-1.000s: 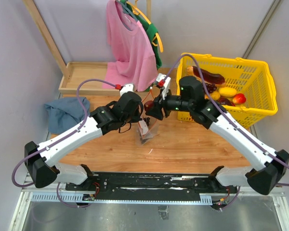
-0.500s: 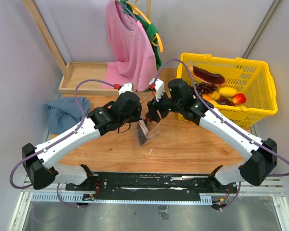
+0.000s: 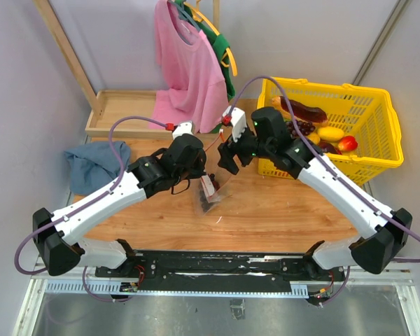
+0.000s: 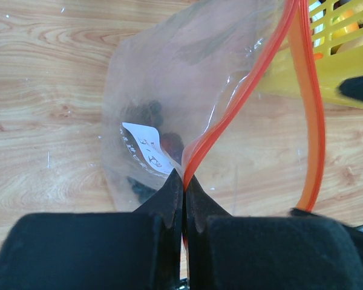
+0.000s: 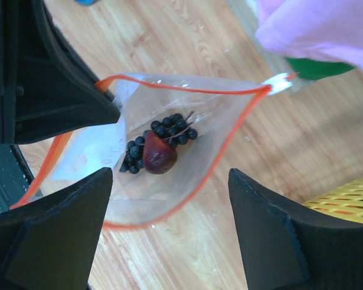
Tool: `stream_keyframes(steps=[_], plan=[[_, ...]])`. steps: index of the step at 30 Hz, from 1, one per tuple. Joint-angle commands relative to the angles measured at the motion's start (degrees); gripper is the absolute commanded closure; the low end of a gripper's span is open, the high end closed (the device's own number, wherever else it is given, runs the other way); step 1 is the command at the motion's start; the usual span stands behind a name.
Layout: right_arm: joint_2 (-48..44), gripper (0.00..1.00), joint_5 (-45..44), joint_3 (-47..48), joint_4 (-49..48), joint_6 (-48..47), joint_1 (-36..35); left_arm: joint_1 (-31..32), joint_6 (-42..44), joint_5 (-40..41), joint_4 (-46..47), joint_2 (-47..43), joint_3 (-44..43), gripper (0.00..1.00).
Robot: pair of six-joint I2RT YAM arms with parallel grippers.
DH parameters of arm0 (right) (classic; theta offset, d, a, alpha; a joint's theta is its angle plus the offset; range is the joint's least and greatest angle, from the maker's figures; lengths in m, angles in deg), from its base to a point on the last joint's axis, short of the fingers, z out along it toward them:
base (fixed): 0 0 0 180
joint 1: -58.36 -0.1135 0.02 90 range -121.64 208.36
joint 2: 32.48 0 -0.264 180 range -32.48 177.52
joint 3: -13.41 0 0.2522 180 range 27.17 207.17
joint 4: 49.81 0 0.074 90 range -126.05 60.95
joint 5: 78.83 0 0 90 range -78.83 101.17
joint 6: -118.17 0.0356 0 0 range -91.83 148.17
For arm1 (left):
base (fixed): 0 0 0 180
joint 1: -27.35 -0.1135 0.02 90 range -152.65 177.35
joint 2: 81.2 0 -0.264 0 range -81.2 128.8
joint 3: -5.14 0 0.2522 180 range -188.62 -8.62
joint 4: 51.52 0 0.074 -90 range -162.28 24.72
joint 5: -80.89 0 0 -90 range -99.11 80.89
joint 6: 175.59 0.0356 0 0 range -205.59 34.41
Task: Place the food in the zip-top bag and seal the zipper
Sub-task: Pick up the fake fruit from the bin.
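The clear zip-top bag [image 3: 211,192] hangs over the wooden table with its mouth open. My left gripper [image 4: 183,179] is shut on the red zipper [image 4: 254,84] at one end of the mouth, next to the white label [image 4: 146,148]. In the right wrist view a dark red fruit [image 5: 159,154] and a bunch of dark grapes [image 5: 169,128] lie inside the bag [image 5: 212,127]. The white slider tip [image 5: 279,84] is at the far end of the zipper. My right gripper [image 5: 169,175] is open and empty, above the bag mouth [image 3: 229,158].
A yellow mesh basket [image 3: 381,143] with more fruit stands at the right, close behind the right arm; its wall shows in the left wrist view [image 4: 345,57]. A pink shirt [image 3: 189,70] hangs at the back. A wooden tray [image 3: 122,112] and blue cloth [image 3: 94,164] lie left.
My right gripper dipped to the bag mouth and has drawn back up and right. The dark red fruit seen at its tips a second ago now lies in the bag. The left gripper held still.
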Motion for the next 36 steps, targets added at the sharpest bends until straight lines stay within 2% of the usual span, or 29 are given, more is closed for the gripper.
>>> stream_keyframes(steps=[1, 8, 14, 18, 26, 31, 36], plan=[[-1.4, 0.21, -2.6, 6.6, 7.9, -2.3, 3.8, -0.4, -0.4, 0.1, 1.3, -1.2, 0.7, 1.0], [1.3, 0.17, -2.7, 12.7, 15.0, 0.3, 13.9, -0.4, -0.3, 0.0, 1.5, -1.2, 1.0, 1.0], [3.7, 0.16, -4.2, 13.7, 16.3, 2.0, 24.9, -0.4, 0.1, -0.2, 1.6, -0.7, 0.8, 1.0], [7.0, 0.16, 0.7, 13.3, 15.7, 4.0, 30.9, -0.4, 0.5, -0.7, 1.7, -0.5, 0.5, 1.0], [15.3, 0.16, 3.7, 12.1, 14.6, 6.0, 37.0, -0.4, 0.8, -0.5, 1.9, -0.6, 0.7, 1.0], [20.5, 0.2, 3.9, 11.9, 17.7, 7.2, 37.1, -0.4, 0.7, -0.5, 1.9, -0.5, 0.8, 1.0], [22.4, 0.16, 5.6, 9.3, 18.6, 9.8, 37.1, -0.4, 0.8, -0.5, 1.9, 0.0, 0.8, 1.0]])
